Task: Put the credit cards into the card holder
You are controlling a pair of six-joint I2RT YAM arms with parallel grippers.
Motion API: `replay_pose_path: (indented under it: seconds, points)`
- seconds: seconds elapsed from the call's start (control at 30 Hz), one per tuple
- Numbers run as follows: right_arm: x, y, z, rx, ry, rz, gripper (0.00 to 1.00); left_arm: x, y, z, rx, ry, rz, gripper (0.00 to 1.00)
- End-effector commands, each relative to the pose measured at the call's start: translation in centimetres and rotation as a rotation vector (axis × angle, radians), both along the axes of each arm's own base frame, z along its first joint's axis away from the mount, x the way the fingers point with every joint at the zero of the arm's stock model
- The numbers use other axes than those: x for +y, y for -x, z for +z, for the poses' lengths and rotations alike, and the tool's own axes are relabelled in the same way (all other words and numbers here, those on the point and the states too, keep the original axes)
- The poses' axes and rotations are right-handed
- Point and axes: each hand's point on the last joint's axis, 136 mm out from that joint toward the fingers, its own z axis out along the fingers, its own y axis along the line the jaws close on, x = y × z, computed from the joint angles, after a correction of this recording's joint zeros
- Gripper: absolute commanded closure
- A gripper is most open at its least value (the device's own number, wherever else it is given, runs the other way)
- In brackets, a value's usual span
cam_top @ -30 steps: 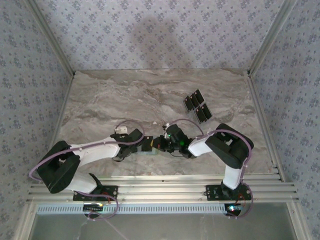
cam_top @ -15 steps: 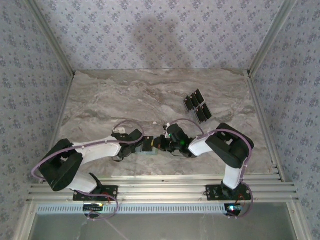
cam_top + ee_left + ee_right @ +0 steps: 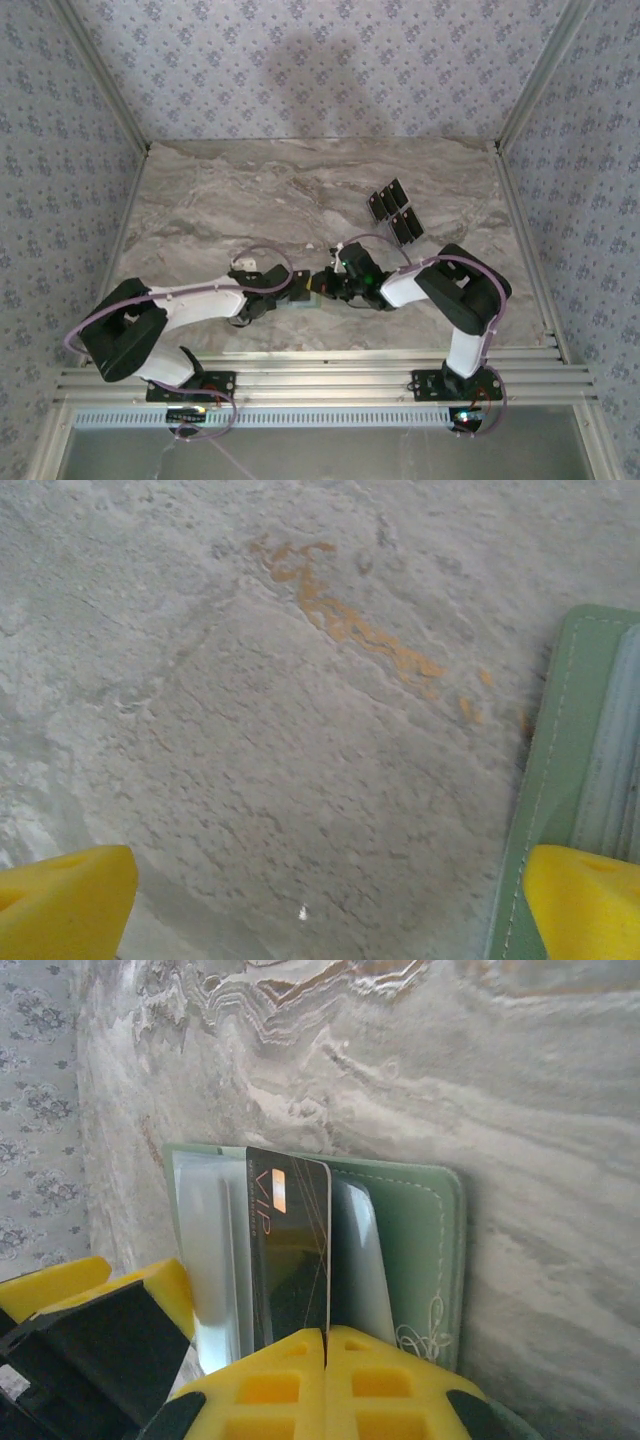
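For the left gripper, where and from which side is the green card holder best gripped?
Probably the card holder's bare stitched border, from above on the left gripper's side: it lies flat, and the right gripper holds a card over its middle.

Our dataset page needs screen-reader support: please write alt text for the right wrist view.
The right gripper pinches a black credit card marked VIP between shut yellow fingers, holding it over the open sage-green card holder, which lies flat on a grey marble table.
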Motion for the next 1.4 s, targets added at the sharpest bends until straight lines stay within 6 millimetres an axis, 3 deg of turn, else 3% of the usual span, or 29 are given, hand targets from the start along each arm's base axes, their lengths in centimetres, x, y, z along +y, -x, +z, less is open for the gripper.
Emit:
replay_pose_path:
  seconds: [0.0, 0.17, 0.27, 0.57, 0.8, 1.37]
  points:
    - [-2.4, 0.6, -2.3, 0.054, 0.115, -0.009, 1.0, -0.3, 0.9, -0.2, 0.027, 0.008, 0.007, 0.0]
    - [-2.9, 0.2, -1.6, 0.046, 0.117, -0.003, 1.0, 1.1, 0.5, 2.0, -0.032, -0.021, 0.022, 0.0]
    - [-3.0, 0.2, -1.2, 0.043, 0.114, 0.004, 1.0, 0.9, -0.1, 3.3, -0.075, 0.005, 0.007, 0.0]
    - [-2.9, 0.3, -1.3, 0.051, 0.108, 0.012, 1.0, -3.6, -2.1, 4.9, -0.187, 0.213, -0.163, 0.0]
    - [-2.8, 0.2, -1.4, 0.053, 0.103, 0.01, 1.0, -4.8, -1.4, 3.1, -0.131, 0.256, -0.205, 0.0]
    - [-3.0, 0.3, -1.6, 0.065, 0.089, -0.001, 1.0, -2.7, -0.3, 0.0, -0.033, 0.13, -0.155, 0.0]
